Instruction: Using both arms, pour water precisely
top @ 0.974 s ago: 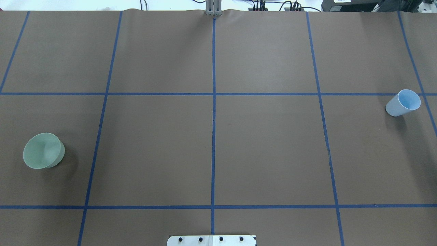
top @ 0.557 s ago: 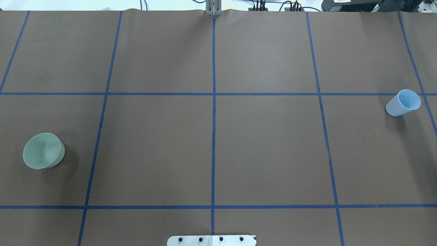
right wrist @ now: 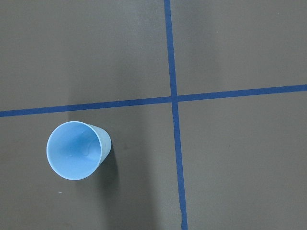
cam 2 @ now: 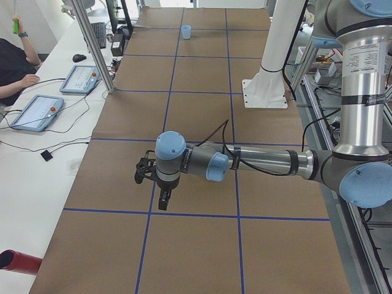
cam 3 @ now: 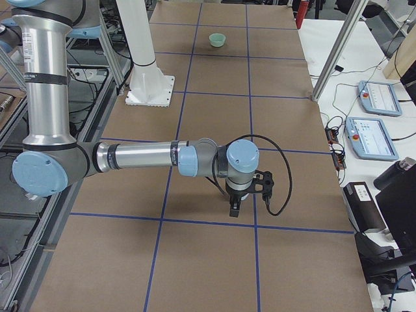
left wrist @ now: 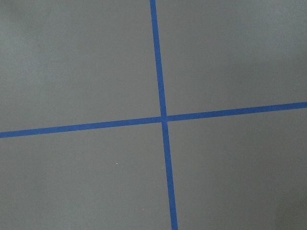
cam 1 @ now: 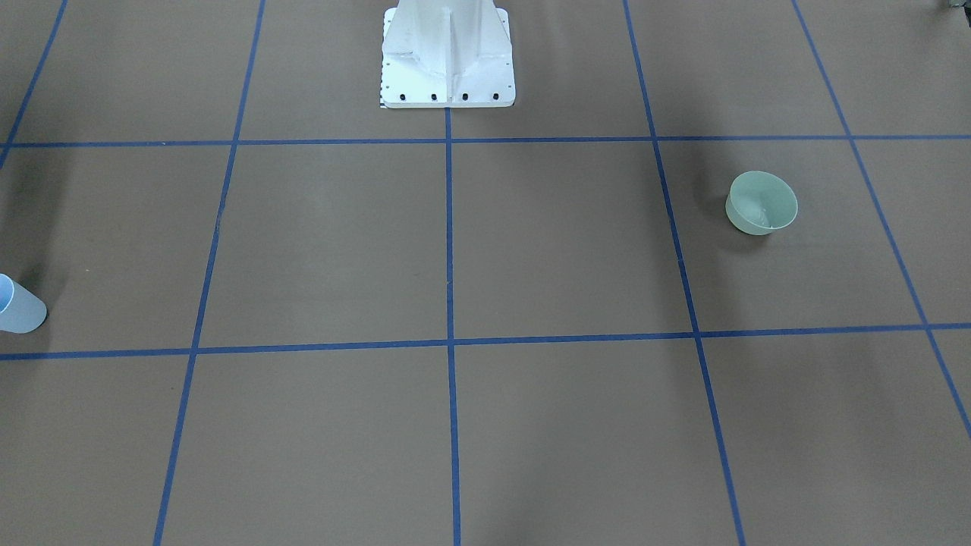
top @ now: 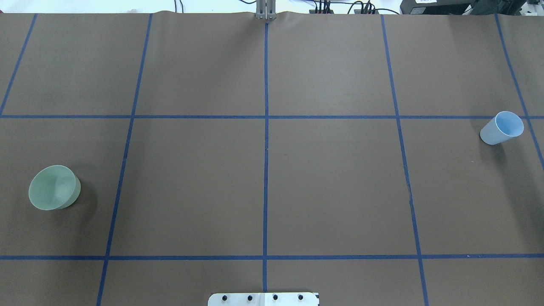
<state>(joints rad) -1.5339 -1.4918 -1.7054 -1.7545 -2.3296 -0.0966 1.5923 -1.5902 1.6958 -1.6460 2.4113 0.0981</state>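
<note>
Matte brown paper table (top: 331,187), round green bowl (top: 54,188), tapered blue cup (top: 501,128), left claw (cam 2: 162,202) and right claw (cam 3: 234,209), grip unclear

1. We count two robot arms: the left arm (cam 2: 263,162) and the right arm (cam 3: 136,156).
2. We see one pale green bowl (top: 54,187).
3. We see one light blue cup (top: 502,127).
4. We find one white pedestal (cam 1: 447,53).
5. We count two teach pendants: the farther pendant (cam 2: 80,78) and the nearer pendant (cam 2: 35,113).
6. We see one person (cam 2: 12,67).
</note>
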